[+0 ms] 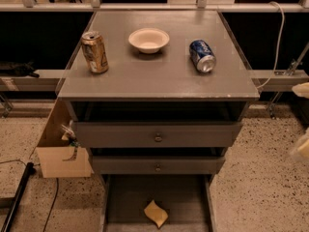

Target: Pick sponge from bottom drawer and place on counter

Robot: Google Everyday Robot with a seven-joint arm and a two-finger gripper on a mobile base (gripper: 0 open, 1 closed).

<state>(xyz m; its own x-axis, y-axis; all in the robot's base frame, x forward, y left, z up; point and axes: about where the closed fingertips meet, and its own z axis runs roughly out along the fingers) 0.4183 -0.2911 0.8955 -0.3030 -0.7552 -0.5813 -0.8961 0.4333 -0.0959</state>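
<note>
The pale-yellow sponge [156, 213] lies flat on the floor of the open bottom drawer [126, 202], near its front middle. The grey counter [159, 74] tops the cabinet and carries other items. My gripper [303, 120] shows only at the far right edge, beside the cabinet at about upper-drawer height. Its two yellowish fingertips [302, 90] stand well apart, and it is empty. It is far to the right of the sponge and above it.
On the counter stand a gold can [94, 51] at the left, a white bowl [148, 39] at the back middle and a blue can [202, 55] lying on its side at the right. Two upper drawers with knobs [158, 137] are slightly pulled out. A cardboard box [63, 154] sits left of the cabinet.
</note>
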